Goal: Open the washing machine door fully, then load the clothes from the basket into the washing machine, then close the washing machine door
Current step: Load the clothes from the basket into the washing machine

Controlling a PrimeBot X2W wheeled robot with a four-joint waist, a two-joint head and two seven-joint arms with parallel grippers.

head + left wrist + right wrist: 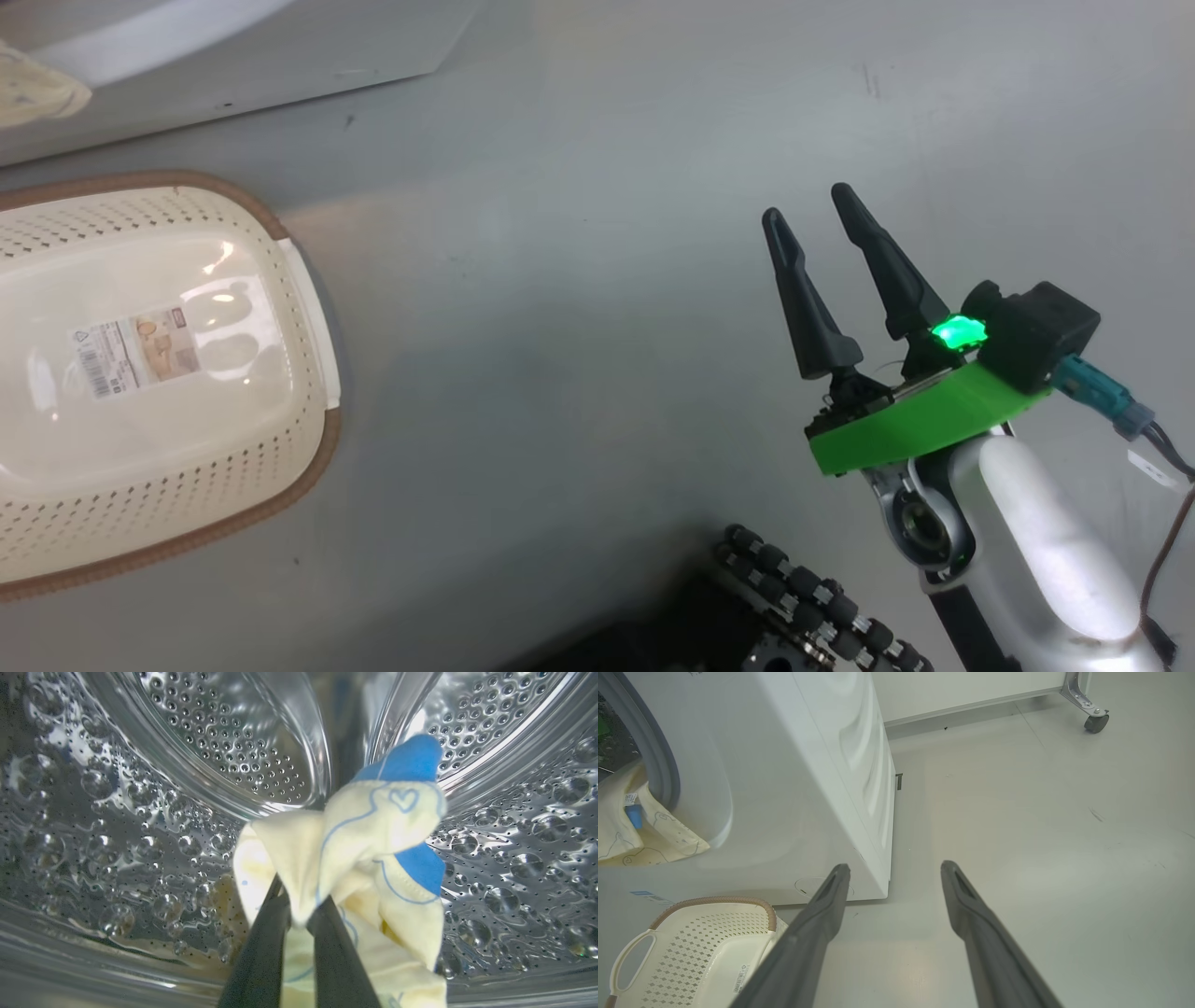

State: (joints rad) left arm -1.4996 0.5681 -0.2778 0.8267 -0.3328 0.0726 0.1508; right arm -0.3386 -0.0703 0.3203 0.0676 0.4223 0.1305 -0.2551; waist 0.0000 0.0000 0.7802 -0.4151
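1. My left gripper (pixel 301 907) is clenched on a pale-yellow garment (pixel 373 826), deep in the steel drum (pixel 224 742), so a release drops it inside;
2. my right gripper (pixel 808 207) hangs spread, clear of the basket (pixel 308 467), out of the way.

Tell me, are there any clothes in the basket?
No, the basket shows just its bare bottom with a label stuck on it.
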